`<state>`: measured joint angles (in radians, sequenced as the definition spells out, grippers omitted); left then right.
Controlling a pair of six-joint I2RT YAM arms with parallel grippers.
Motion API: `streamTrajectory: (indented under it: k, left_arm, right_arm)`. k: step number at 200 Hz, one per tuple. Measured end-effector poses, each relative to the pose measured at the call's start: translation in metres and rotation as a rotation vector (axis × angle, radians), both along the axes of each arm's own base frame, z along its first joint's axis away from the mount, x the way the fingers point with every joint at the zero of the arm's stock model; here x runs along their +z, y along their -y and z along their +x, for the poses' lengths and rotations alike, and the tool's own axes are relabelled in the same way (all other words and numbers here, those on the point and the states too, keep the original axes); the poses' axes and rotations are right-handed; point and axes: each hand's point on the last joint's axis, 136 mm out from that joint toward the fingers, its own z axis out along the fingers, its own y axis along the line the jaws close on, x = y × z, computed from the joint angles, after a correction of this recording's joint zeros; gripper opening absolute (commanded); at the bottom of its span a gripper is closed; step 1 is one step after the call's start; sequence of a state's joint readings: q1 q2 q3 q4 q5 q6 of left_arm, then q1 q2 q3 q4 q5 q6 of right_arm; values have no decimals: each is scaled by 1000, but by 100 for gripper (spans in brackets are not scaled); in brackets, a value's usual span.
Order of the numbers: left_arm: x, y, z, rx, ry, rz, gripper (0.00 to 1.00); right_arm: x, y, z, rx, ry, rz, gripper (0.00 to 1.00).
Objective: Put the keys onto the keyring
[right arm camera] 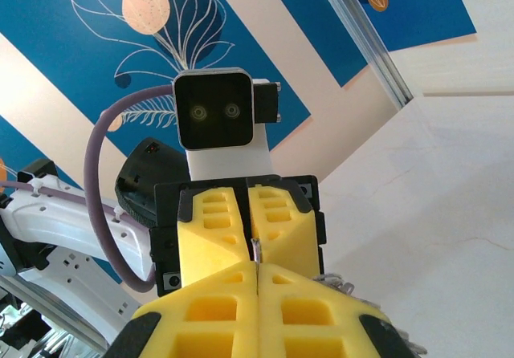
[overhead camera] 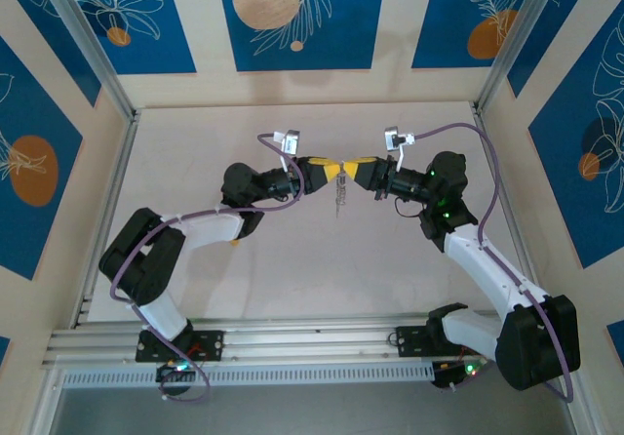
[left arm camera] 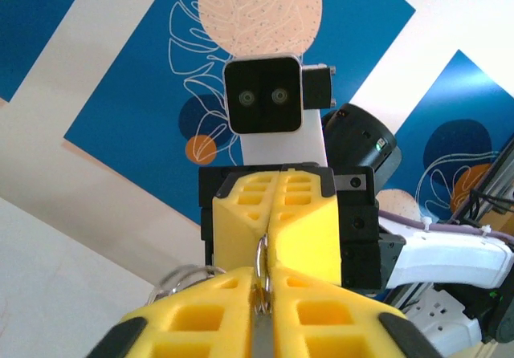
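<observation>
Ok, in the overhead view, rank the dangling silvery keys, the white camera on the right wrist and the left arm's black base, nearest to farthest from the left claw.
1. The bunch of small silvery metal keys, hanging just below the left claw.
2. The small white camera on the right wrist, upper right.
3. The left arm's black base, far off, bottom left.
</observation>
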<state>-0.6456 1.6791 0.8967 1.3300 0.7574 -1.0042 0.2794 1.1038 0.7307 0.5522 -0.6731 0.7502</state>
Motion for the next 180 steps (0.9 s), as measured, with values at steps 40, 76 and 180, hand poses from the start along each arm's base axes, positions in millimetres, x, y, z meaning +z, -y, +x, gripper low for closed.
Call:
streamTrajectory:
  k: [40, 76, 180]
  left_arm:
    - [2, -1, 1, 5, 0, -10, 10]
    - [1, 0, 2, 6, -6, -11, 5]
    - [0, 0, 2, 17, 13, -10, 0]
  right_arm:
    - [-1, 0, 0, 0, -3, -1, 0]
    - [-2, 0, 1, 0, -6, -2, 0]
    - [-5, 0, 4, -6, -25, -4, 42]
